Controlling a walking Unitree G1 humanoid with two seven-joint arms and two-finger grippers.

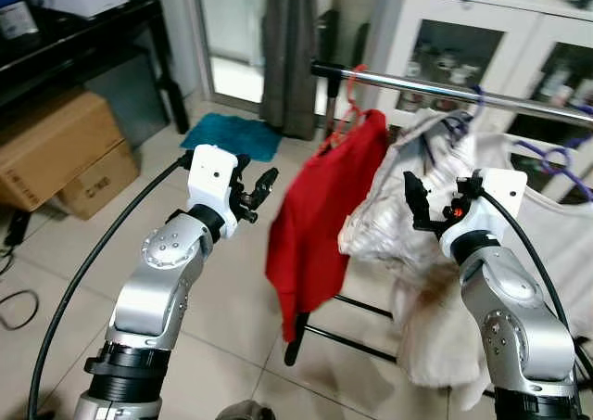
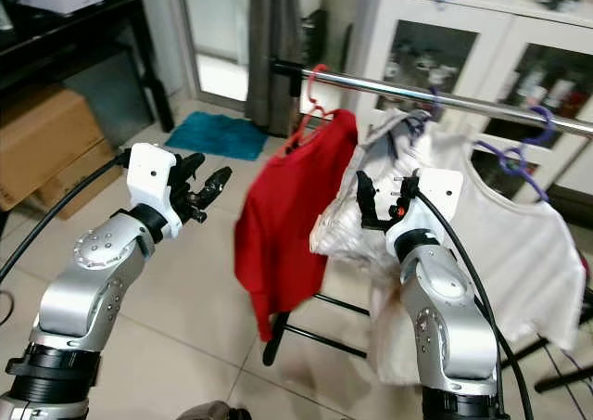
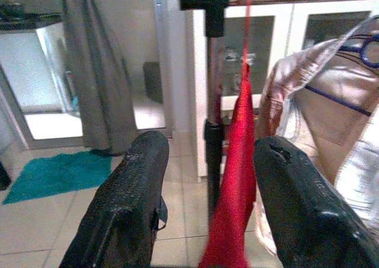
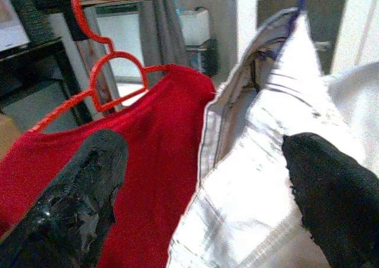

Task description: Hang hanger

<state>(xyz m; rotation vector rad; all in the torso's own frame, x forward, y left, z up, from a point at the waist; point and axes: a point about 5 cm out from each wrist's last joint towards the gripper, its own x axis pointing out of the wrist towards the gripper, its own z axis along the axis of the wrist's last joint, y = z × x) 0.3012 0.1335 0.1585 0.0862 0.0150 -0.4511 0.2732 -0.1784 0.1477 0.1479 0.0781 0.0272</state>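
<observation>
1. Across the upper right of the head views, we see a metal clothes rail (image 1: 435, 90) running from centre toward the right edge, in front of a white cabinet with glass doors (image 1: 482, 40).
2. The red hanger (image 4: 106, 73) hooks over the rail near its left end and carries a red shirt (image 1: 324, 207), which hangs down through the middle of the frame.
3. Just right of the red shirt we see a pale, shiny garment (image 1: 408, 197) bunched on the rail, touching the red one, and further right a white T-shirt (image 2: 510, 235) on a purple hanger (image 2: 523, 151).
4. Our left claw (image 1: 255, 196) is raised at centre left, apart from the red shirt, its two black fingers (image 3: 127, 203) spread and holding nothing; in its wrist view the rail's upright post (image 3: 214, 126) and the edge of the red shirt show between them.
5. Our right claw (image 1: 419, 202) is raised at centre right, just in front of the pale garment, its fingers (image 4: 77, 209) also wide apart and empty; its wrist view looks onto the red shirt and the pale garment.
6. In the upper left we see a cardboard box (image 1: 56, 151) under a dark shelf, a teal mat (image 1: 232, 134) on the tiled floor, and a grey curtain (image 1: 289, 49).
</observation>
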